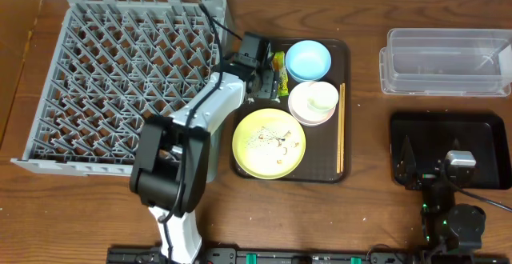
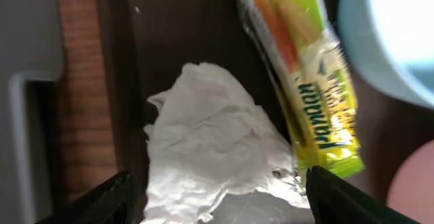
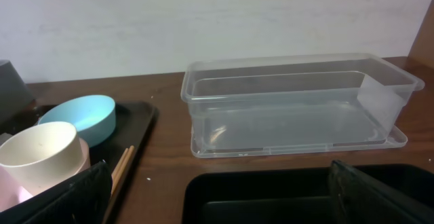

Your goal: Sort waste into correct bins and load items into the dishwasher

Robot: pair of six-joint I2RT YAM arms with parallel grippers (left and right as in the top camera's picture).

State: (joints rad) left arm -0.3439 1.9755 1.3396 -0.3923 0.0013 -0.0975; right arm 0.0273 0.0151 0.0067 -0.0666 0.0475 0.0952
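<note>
My left gripper (image 2: 217, 207) hangs open over the crumpled white tissue (image 2: 217, 149), one finger on each side of it, not closed. The yellow-green wrapper (image 2: 305, 81) lies just right of the tissue. In the overhead view this gripper (image 1: 268, 78) is at the brown tray's far-left corner, beside the wrapper (image 1: 279, 66). On that tray are a blue bowl (image 1: 308, 59), a cream cup (image 1: 322, 98) inside a pinkish bowl (image 1: 308, 116), a yellow plate (image 1: 269, 142) with rice scraps (image 1: 276, 140), and chopsticks (image 1: 341, 128). My right gripper (image 3: 224, 203) is open and empty above the black tray (image 3: 271, 197).
The grey dish rack (image 1: 120, 72) fills the table's left side and holds nothing. The clear tub (image 1: 446, 61) stands at the far right, behind the black tray (image 1: 480, 132). The brown serving tray (image 1: 340, 172) lies in the middle, close against the rack.
</note>
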